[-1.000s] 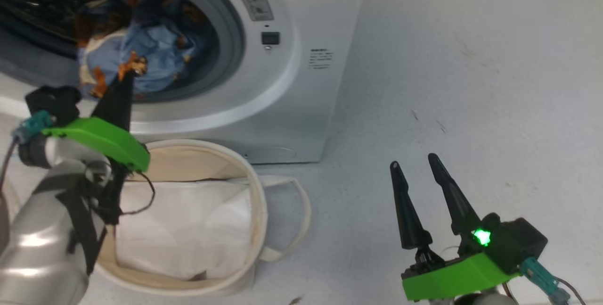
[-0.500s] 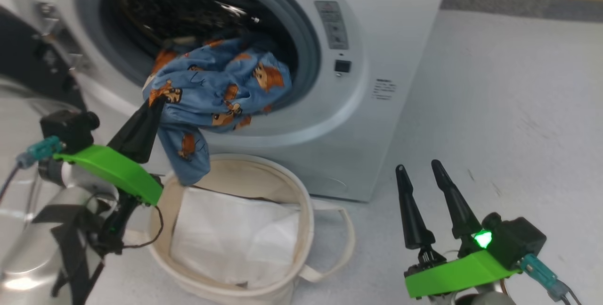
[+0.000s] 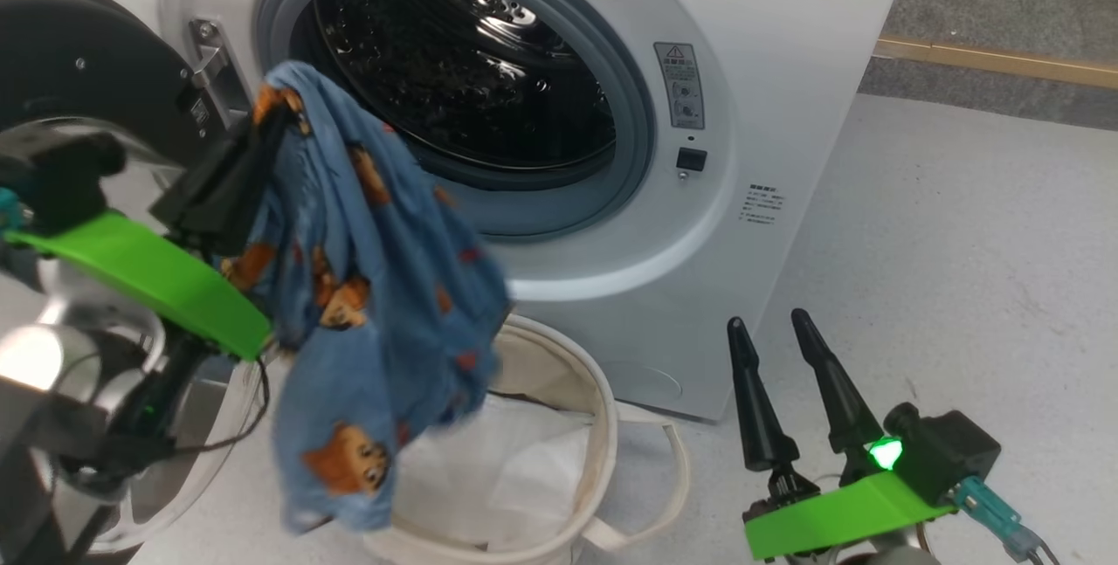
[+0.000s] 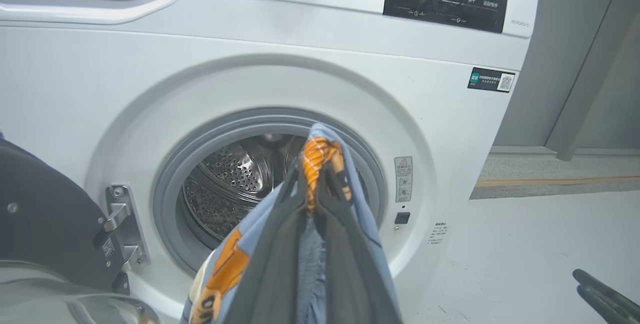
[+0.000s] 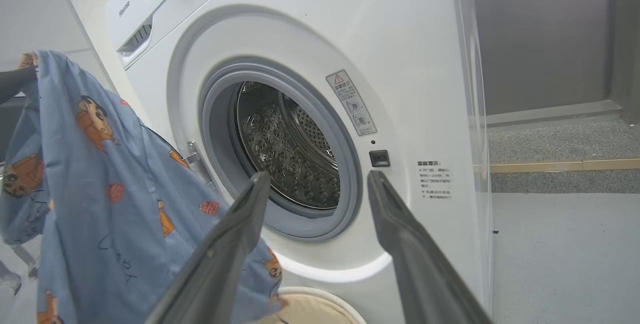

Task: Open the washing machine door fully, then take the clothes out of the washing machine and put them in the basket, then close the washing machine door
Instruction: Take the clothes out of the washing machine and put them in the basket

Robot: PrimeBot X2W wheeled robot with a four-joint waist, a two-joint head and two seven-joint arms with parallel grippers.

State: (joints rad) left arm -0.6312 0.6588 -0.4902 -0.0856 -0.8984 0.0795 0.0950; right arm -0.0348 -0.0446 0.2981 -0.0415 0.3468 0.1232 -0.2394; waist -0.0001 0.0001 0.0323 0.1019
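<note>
The washing machine door [image 3: 52, 50] is open; the left gripper [image 3: 262, 120] fingers pinch the clothes [image 3: 376, 285], not yet in the basket [image 3: 603, 425]; the right gripper [image 3: 764, 320] fingers are spread; closing remains.

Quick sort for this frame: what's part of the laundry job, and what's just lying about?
Job:
- washing machine
- washing machine door, swung open
- clothes, pinched in the left gripper
- basket

Lying about:
- white sheet inside the basket
- floor strip behind the machine
- right gripper, open, holding nothing
</note>
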